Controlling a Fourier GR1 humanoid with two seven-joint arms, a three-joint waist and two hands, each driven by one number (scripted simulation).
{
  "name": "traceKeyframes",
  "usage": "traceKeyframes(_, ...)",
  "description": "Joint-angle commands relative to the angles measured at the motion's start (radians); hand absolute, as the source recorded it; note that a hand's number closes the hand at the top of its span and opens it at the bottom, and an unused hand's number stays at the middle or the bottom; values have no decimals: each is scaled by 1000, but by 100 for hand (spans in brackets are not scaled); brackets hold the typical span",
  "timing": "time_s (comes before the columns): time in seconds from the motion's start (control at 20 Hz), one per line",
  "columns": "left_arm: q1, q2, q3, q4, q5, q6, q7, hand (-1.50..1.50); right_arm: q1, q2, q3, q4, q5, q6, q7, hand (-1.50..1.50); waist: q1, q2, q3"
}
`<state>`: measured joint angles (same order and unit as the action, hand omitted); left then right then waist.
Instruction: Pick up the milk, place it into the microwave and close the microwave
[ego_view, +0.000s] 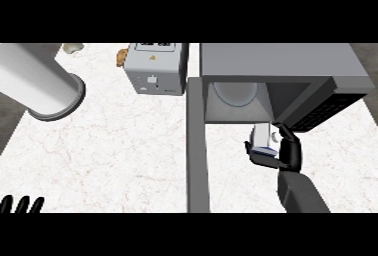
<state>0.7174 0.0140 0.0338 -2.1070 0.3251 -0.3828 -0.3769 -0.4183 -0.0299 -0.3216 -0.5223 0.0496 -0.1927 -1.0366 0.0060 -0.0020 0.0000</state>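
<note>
The milk carton (262, 139), white with a blue band, is held in my right hand (286, 151), whose fingers and thumb curl round it just in front of the microwave's open cavity. The grey microwave (280, 60) stands at the back right with a pale turntable plate (236, 94) inside. Its door (196, 150) swings out toward me on the left of the opening. My left hand (22, 204) rests at the lower left edge, fingers up and straight.
A grey toaster (155, 67) stands left of the microwave at the back. A large white cylinder (40, 85) stands upright on the counter's left side. Small tan items (120, 57) sit near the back edge. The marble counter (118, 160) spreads between cylinder and door.
</note>
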Motion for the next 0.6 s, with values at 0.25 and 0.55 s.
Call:
traceKeyframes(0.25,47,8,-25,-28,1,-27,7,-150,259,29,154,-456,-15,8,156,150,-12,-4,-1)
traceKeyframes(0.55,-1,1,-7,23,17,-29,0,-150,496,21,311,-839,21,-7,382,150,-17,-4,-2)
